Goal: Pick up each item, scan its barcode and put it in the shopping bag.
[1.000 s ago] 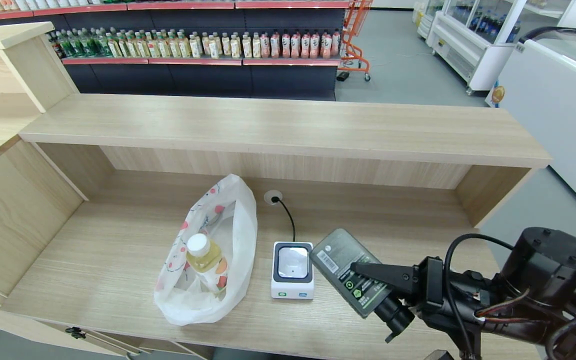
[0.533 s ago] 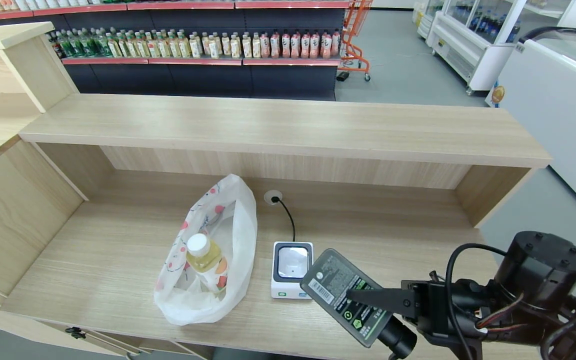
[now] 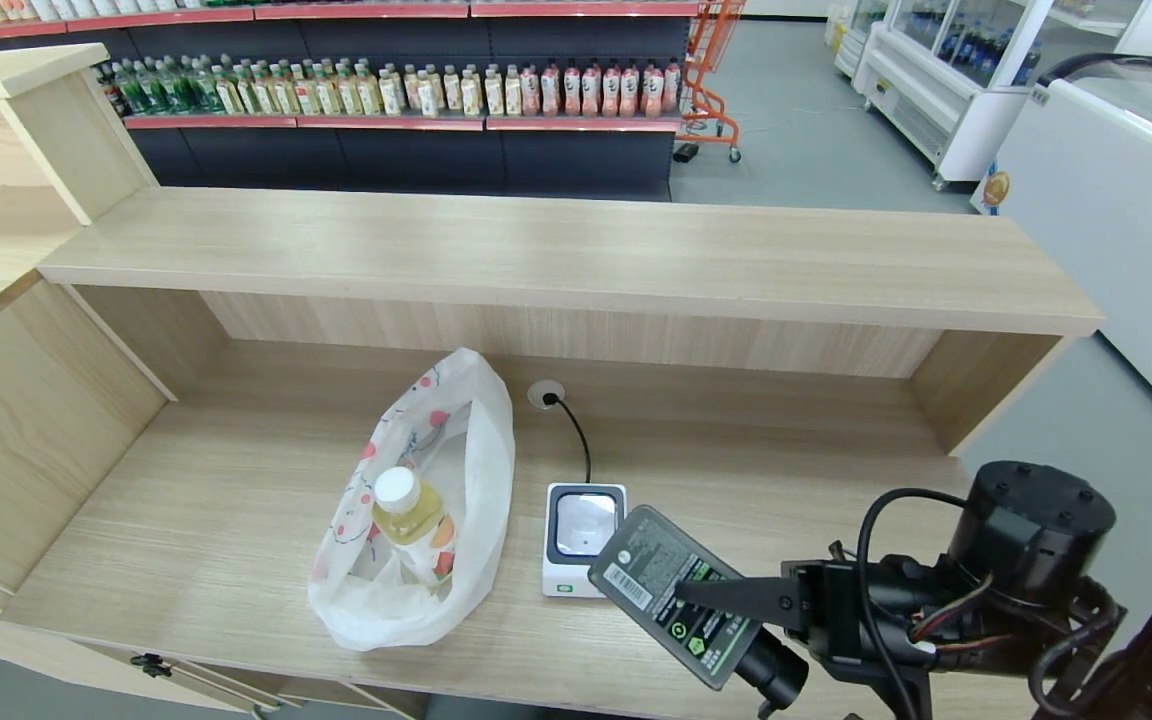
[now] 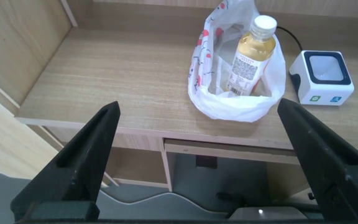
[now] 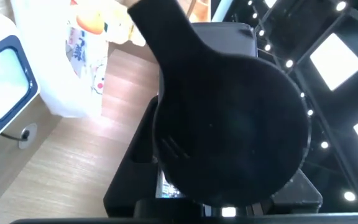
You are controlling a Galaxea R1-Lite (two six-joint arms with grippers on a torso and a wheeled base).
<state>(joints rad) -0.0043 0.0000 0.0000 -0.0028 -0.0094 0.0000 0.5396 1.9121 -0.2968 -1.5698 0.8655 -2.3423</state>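
Presently right tool [image 3: 708, 612] clamps pack [image 3: 644, 562] by one end, barcode [image 3: 622, 586] upward; scanner [image 3: 584, 530] sits just ahead of tool. Risk: scan fails unless pack is turned; end-grip may slip.

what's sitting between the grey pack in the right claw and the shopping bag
The scanner stands on the counter between the grey pack, held in the right claw, and the shopping bag. The pack seems lifted off the counter, so it could probably pass over. A bottle sits in the bag's opening.
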